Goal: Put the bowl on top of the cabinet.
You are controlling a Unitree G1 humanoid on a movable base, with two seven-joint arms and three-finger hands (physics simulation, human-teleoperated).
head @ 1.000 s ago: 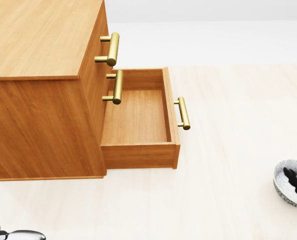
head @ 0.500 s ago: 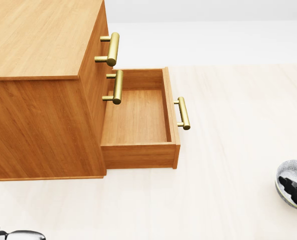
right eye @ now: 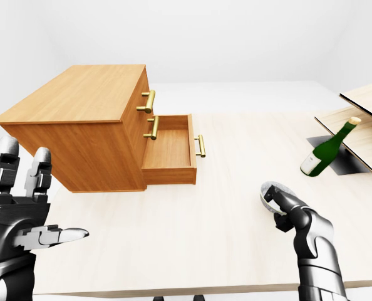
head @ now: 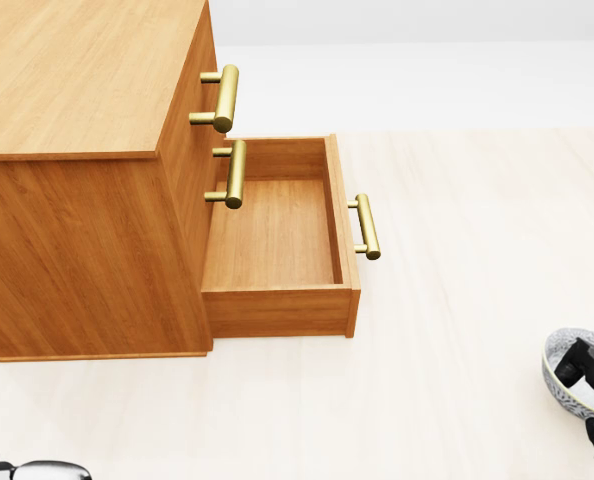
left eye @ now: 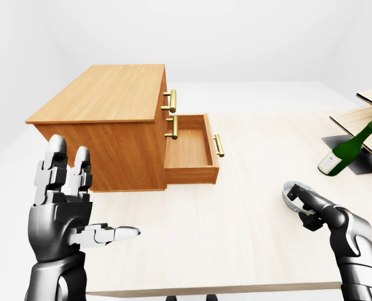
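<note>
Hovering low at the left of the left-eye view, the left hand (left eye: pixel 64 210) is spreading its fingers wide, two pointing up and the thumb sticking out toward the view's right, gripping nothing. Low at the right, the right hand (left eye: pixel 320 212) is pinching the rim of the bowl (left eye: pixel 290 192), its dark fingers closing across the edge, and the bowl is tilting with its opening turned partly sideways; whether it is touching the pale table (left eye: pixel 236 238) I cannot tell. The bowl is sitting well apart from the cabinet (left eye: pixel 104 125), which is standing on the table farther up and to the left. The cabinet's lowest drawer (left eye: pixel 189 150) is standing pulled out toward the view's right, showing its wooden floor, with a brass handle (left eye: pixel 218 145) on its face. Farther off at the right edge, a green bottle (left eye: pixel 346 150) is leaning beside tilted wooden boards (left eye: pixel 361 116).
</note>
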